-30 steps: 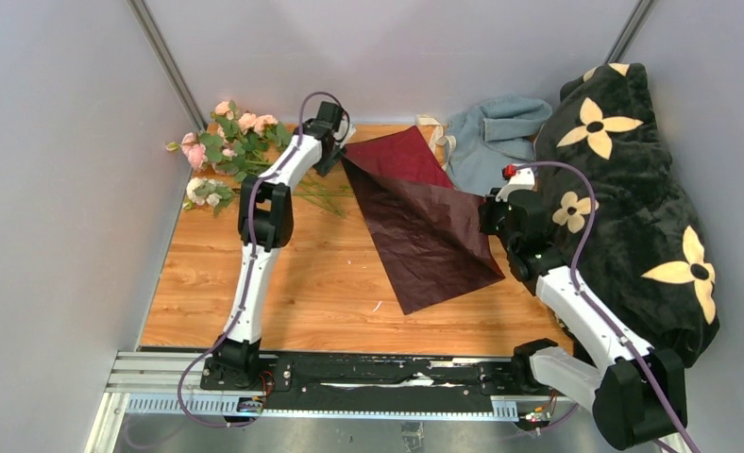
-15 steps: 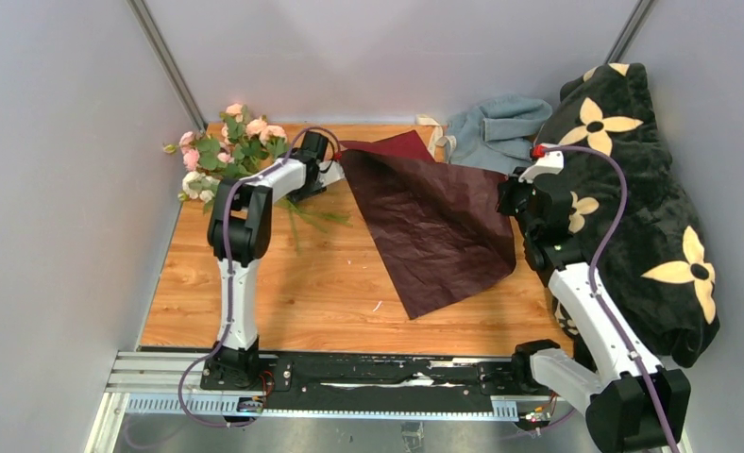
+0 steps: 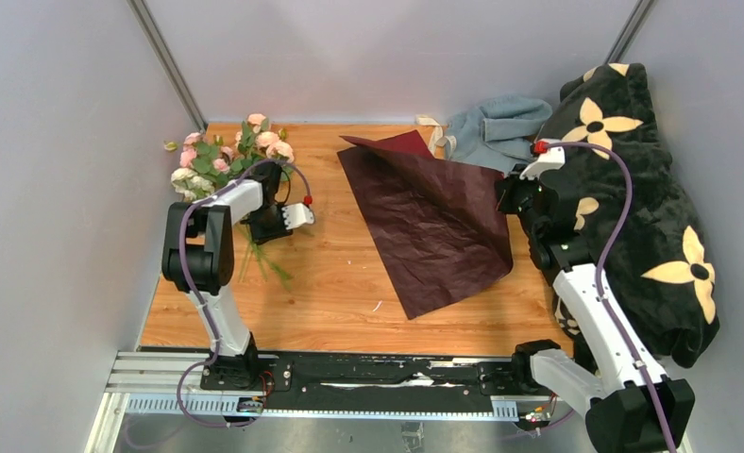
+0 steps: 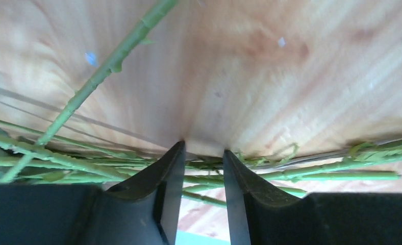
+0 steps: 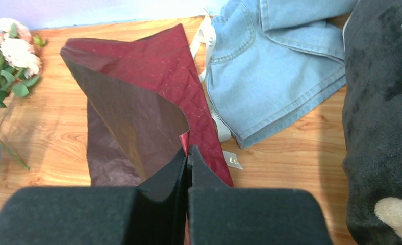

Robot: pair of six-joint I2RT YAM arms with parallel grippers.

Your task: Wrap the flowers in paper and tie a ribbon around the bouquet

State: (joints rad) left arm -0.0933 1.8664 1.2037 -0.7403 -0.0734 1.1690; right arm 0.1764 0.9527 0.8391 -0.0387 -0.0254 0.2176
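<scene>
The flowers [image 3: 227, 153], pale pink roses with green leaves, lie at the table's back left, and their stems [image 3: 266, 262] run toward the near edge. My left gripper [image 3: 266, 231] points down at those stems. In the left wrist view its fingers [image 4: 168, 173] stand partly apart, tips on the wood, and green stems [image 4: 311, 172] lie across behind them. The dark red paper [image 3: 434, 222] lies mid-table. My right gripper [image 3: 506, 193] is shut on its raised right edge [image 5: 137, 117], jaws pressed together [image 5: 187, 149]. A cream ribbon [image 5: 208, 38] lies by the cloth.
A grey-blue denim cloth [image 3: 496, 132] is bunched at the back right beside the paper. A black blanket with cream flower shapes [image 3: 633, 217] fills the right side behind my right arm. Grey walls close in the left, back and right.
My left arm swung from the paper's back corner to the left, sweeping the stems round toward the near edge, and its jaws narrowed. My right gripper lifted the paper's edge up and right.
</scene>
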